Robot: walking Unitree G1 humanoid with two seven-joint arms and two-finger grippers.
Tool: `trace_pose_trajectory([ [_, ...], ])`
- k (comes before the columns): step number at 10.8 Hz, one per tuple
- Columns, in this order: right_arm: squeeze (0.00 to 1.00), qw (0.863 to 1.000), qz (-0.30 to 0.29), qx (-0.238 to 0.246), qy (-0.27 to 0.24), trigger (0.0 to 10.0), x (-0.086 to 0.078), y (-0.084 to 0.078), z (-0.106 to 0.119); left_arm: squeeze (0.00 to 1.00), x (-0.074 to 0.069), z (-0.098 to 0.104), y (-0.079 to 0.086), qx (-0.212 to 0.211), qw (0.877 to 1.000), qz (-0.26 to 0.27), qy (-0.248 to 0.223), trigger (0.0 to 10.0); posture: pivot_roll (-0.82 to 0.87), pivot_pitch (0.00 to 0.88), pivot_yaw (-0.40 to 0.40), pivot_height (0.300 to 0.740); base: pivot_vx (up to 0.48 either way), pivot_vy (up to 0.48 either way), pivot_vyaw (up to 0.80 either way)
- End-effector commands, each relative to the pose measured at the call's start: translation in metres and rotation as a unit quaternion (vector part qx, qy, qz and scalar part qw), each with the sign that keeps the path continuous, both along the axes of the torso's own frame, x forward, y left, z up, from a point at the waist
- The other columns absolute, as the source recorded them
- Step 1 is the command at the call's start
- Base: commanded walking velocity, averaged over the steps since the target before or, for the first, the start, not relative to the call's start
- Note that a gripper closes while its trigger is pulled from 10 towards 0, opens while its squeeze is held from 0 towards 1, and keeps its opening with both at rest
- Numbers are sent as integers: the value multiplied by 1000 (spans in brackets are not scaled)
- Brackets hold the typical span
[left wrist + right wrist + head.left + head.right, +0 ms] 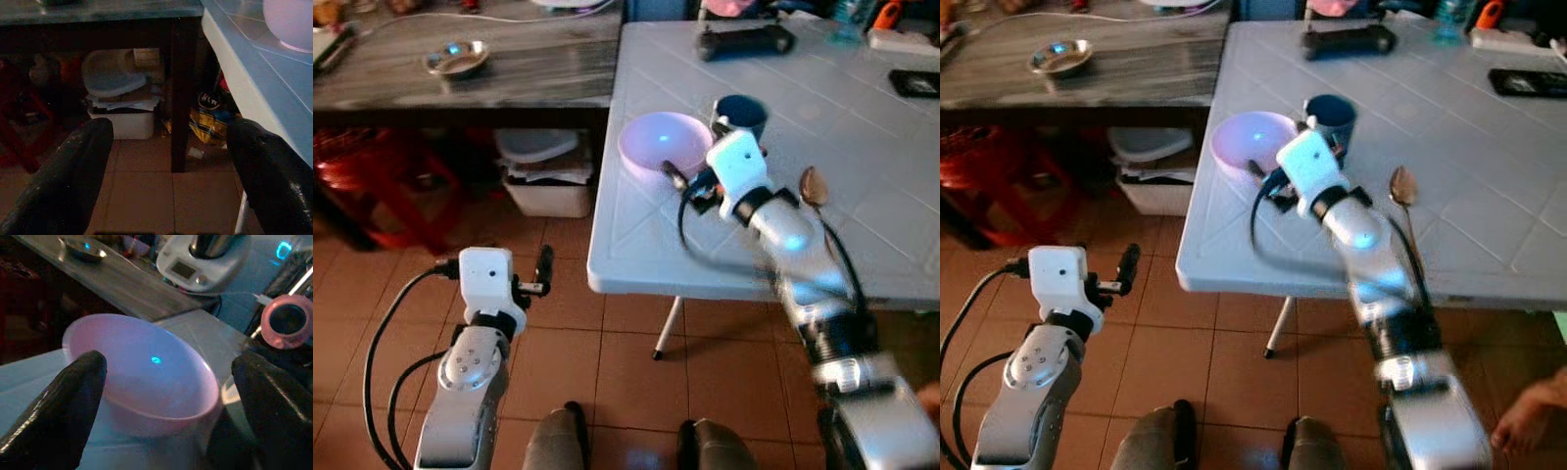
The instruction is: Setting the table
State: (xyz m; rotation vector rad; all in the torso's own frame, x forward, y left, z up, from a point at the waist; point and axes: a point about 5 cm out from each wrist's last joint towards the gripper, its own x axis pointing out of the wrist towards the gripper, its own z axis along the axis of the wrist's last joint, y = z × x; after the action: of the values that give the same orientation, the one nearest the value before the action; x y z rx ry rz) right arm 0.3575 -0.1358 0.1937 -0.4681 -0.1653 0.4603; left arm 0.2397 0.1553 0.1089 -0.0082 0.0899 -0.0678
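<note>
The right arm (803, 264) is reaching forward and up, its white wrist (739, 171) angled toward the robot's left. The right gripper (161, 401) is holding its two black fingers (58, 411) spread wide apart. The left arm (465, 392) is hanging low, bent upward at the wrist. The left gripper (168, 171) is pointing forward, its fingers (68, 171) likewise spread wide, gripping nothing.

Pale pink bowl (664, 143), dark blue cup (740, 117), brown spoon (814, 186) on white worktop (862, 127) with scored diagonal grid. Grey wood-grain side table (529, 59) carrying a silver dish (456, 59). Terracotta floor tiles (607, 362). Red stool (382, 181). Black fingers on both grippers.
</note>
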Motion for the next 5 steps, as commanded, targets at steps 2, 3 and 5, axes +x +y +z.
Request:
trace_pose_trajectory([
  [2,0,999,27,-13,11,10000,6,9,2,0,-4,1,3,5,1000,3,6,10000,1,148,61,740,0,0,0],
  [3,0,999,37,-14,15,10000,7,13,3,0,-5,1,3,7,1000,3,6,10000,4,154,62,740,0,0,0],
  [5,0,997,74,-20,0,10000,9,27,11,0,-6,2,6,11,1000,7,5,10000,8,159,59,740,0,0,0],
])
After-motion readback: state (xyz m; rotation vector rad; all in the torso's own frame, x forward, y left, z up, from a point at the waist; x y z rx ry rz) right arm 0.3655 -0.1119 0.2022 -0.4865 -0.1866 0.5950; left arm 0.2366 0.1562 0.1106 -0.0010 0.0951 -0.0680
